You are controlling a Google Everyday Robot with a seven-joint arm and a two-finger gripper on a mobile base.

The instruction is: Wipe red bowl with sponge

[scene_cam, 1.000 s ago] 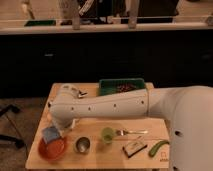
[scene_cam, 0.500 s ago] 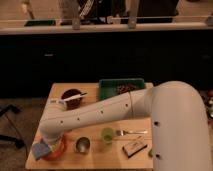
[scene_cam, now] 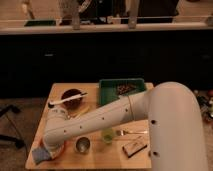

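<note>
The red bowl (scene_cam: pixel 61 149) sits at the table's front left corner; only part of its orange-red rim shows under the arm. My gripper (scene_cam: pixel 46 151) is at the end of the white arm, low over the bowl's left side. It is shut on the light-blue sponge (scene_cam: pixel 42 154), which sticks out at the bowl's left edge, pressed against or just above the rim. The fingers themselves are mostly hidden by the wrist.
A dark maroon bowl (scene_cam: pixel 73 98) with a white utensil across it stands at the back left. A green tray (scene_cam: pixel 123 90) is at the back. A metal cup (scene_cam: pixel 82 145), a green cup (scene_cam: pixel 107 135), a fork (scene_cam: pixel 133 132) and a dark block (scene_cam: pixel 135 148) lie along the front.
The arm has swung down and left across the table. The sponge has moved from over the bowl's back left rim to its front left edge, and the arm now covers more of the bowl.
</note>
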